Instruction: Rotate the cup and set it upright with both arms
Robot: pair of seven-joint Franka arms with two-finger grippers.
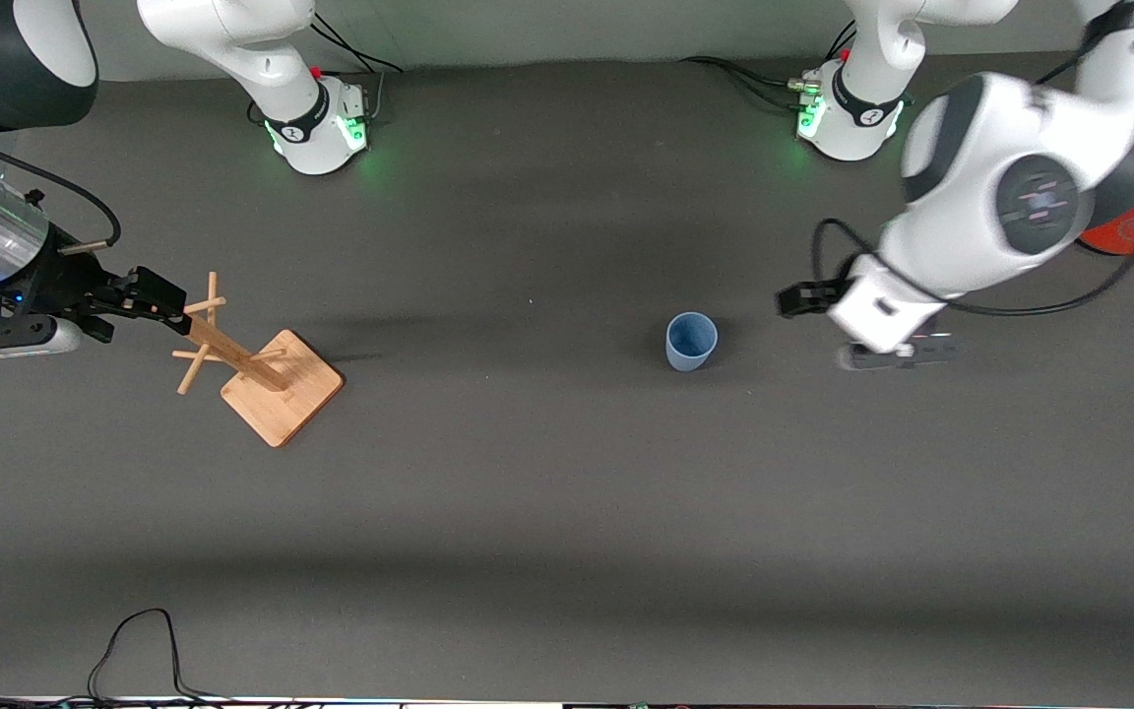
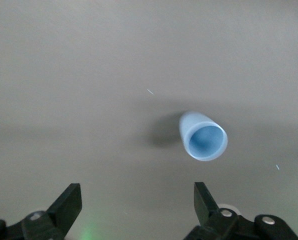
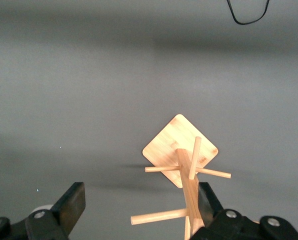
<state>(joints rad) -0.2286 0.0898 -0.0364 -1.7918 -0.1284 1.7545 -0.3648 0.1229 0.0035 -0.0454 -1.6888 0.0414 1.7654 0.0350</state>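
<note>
The little blue cup [image 1: 692,341] stands upright, mouth up, mid-counter [image 1: 547,512]. The left claw [image 1: 803,297] hangs open just beside it. The right claw [image 1: 149,295] is open by the wooden rack [image 1: 257,366], near the counter's end.

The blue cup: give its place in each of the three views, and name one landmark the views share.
Front view: the cup stands upright on the table, beside the left gripper.
Left wrist view: cup ahead of the open fingers.
Right wrist view: not in it.
Shared landmark: the dark table.

Right gripper [image 3: 139,207] fingers spread over wooden peg stand [image 3: 181,157] on table [image 3: 89,75]
</note>
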